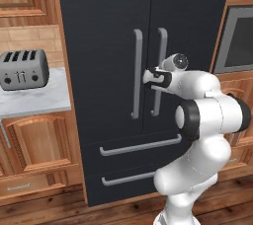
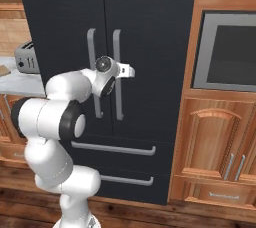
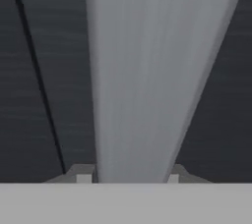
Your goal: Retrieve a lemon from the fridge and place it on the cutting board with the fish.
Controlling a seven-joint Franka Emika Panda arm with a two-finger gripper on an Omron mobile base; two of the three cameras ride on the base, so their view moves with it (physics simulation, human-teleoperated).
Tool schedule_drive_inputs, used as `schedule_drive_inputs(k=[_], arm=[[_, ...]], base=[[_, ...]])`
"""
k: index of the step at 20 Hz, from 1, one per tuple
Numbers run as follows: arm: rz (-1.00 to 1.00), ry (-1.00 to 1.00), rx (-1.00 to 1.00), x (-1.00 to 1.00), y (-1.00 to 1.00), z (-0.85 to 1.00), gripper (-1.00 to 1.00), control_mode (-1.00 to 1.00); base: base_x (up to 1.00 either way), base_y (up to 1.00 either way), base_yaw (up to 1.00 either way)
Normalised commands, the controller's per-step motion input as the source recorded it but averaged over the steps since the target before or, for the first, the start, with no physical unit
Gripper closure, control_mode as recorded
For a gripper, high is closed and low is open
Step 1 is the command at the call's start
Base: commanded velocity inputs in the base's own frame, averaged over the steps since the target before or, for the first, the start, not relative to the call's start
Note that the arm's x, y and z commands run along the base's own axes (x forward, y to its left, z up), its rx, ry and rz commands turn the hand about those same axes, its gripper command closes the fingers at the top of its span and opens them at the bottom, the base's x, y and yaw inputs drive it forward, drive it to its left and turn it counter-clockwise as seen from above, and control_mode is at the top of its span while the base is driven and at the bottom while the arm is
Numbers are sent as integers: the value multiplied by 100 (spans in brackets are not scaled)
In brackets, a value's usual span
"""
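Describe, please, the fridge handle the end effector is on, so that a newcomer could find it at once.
Start at the tall black fridge between the wooden cabinets. Two long grey vertical bars flank the seam between its upper doors. The wanted one is the right door's handle, nearer the wall oven; unlike its twin, it has the end effector shut around it.

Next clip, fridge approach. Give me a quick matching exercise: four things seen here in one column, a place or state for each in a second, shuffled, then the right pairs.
Things:
1. tall matte black French-door fridge
2. silver four-slot toaster
3. end effector
4. two grey bar-handled lower drawers

Places or states:
A. on the grey marble counter, left of the fridge
B. shut on the right-hand door's long grey bar handle
C. both doors closed
D. below the doors, pushed in

Pairs: 1-C, 2-A, 3-B, 4-D
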Motion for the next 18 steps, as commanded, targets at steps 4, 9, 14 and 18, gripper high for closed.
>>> schedule_drive_inputs(k=[4,9,14,18], arm=[[0,1,1,-62,-19,13,100,-100],[0,0,8,-98,-61,24,100,-100],[0,12,12,-99,-87,27,100,-100],[0,26,16,-85,-100,21,100,-100]], base=[[0,0,0],[0,0,0],[0,0,0],[0,0,0]])
